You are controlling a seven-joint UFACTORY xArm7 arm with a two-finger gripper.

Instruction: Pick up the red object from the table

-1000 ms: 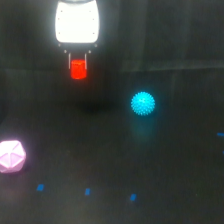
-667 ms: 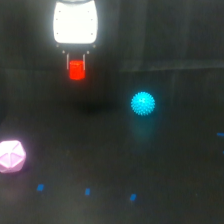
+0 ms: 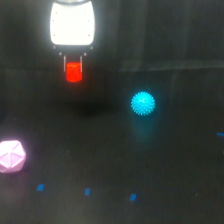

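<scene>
Across the black table point(image 3: 165, 165), small blue marks point(image 3: 86, 191), dim dark backdrop

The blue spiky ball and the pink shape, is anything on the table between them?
Nothing: in the exterior view, only bare black table lies between the ball and the pink shape.

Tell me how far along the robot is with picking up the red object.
Mostly done, it seems: the red object sits between the fingers of the gripper, apparently raised above the table, with a faint dark patch beneath. The blue spiky ball and pink shape lie untouched. What's left is at most lifting it a little higher.
</scene>
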